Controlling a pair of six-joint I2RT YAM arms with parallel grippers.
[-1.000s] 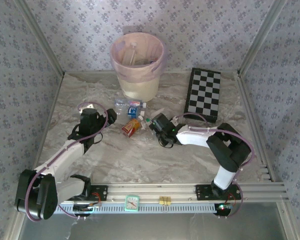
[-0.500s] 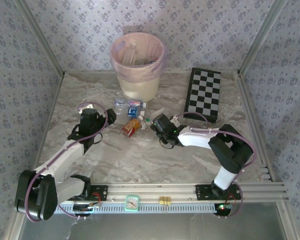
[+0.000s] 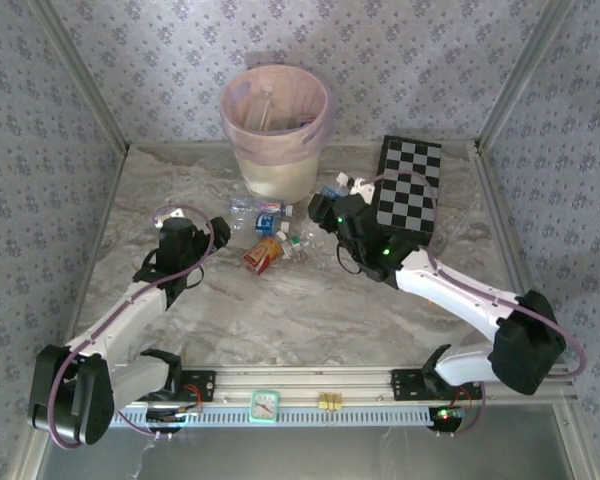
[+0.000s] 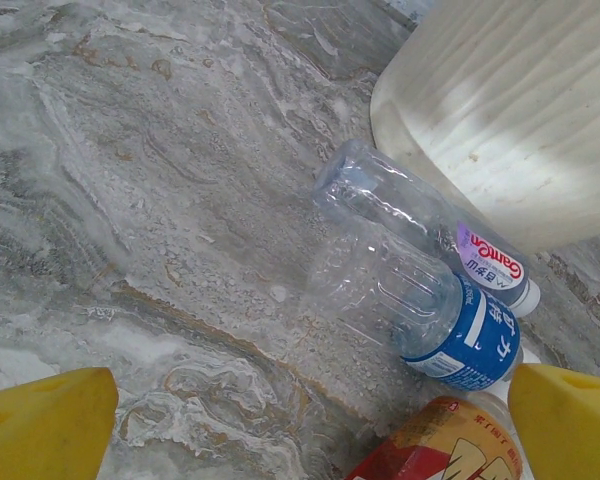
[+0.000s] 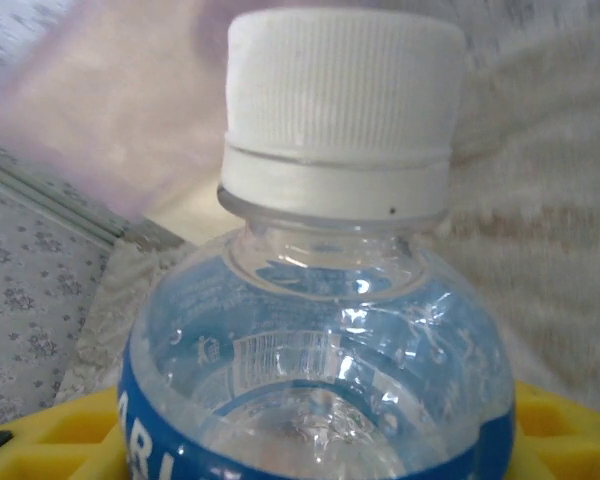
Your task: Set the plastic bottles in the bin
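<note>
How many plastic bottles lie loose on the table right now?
4: a white-capped clear bottle by the bin, a blue-labelled bottle beside it, an orange-labelled bottle in front of them, and a green-capped bottle right of that. Others may be hidden in the cluster.

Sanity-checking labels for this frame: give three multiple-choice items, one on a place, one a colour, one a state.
1. The checkerboard lies: A) right of the bin B) left of the bin C) inside the bin.
2. The cap of the bottle in the right gripper is: A) green B) white C) orange.
3. The left gripper is: A) shut on a bottle B) shut, empty C) open, empty.
1A: it lies to the bin's right. 2B: the wrist view shows a white ribbed cap. 3C: its yellow fingers stand wide apart, gripping nothing.
</note>
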